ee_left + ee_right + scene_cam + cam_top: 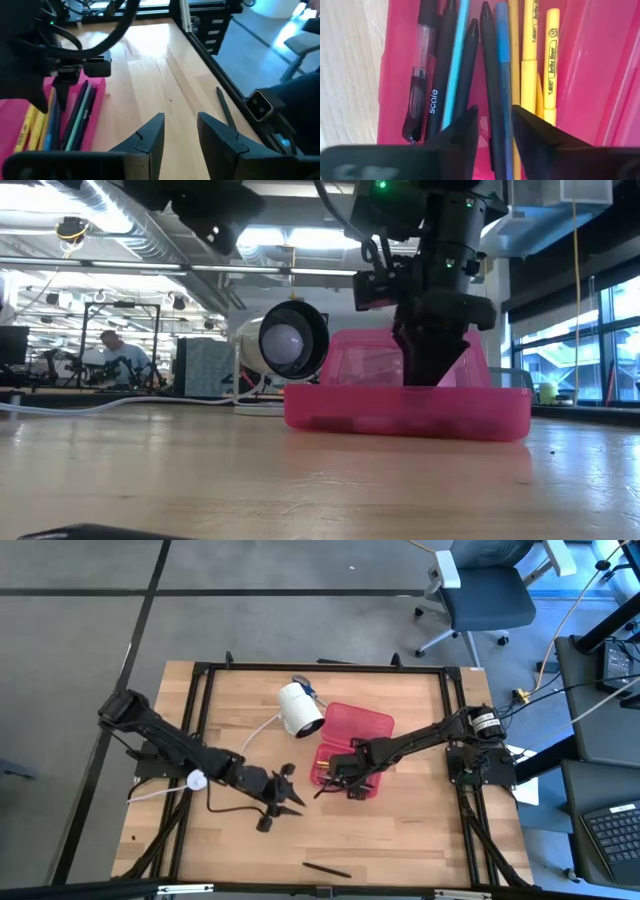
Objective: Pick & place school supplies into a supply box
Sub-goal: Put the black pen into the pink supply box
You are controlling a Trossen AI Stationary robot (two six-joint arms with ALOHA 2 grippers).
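The supply box [357, 726] is translucent pink and lies open right of the table's middle. In its tray [395, 55] several school supplies lie side by side: black pens, a blue pen [503, 55] and yellow ones [530, 45]. My right gripper [492, 122] points down into the tray [400, 420], open a little. Its fingers stand on either side of a black pen [487, 60]. My left gripper [293, 790] hovers open left of the box with nothing between its fingers [150, 137]. One loose black pen [327, 869] lies flat on the table near the front edge. My right gripper comes from above, its fingers [467, 125] along either side of the black pen's lower stretch [489, 107]. The pen lies flat in the tray among the others. Whether the fingers touch it, I cannot tell.
A white cylinder [299, 708] with a white cable lies on its side just left of the box's far end. The box's lid [480, 365] stands raised behind the tray. Bare wood lies between my left gripper and the loose black pen [224, 106]. A black frame borders the table.
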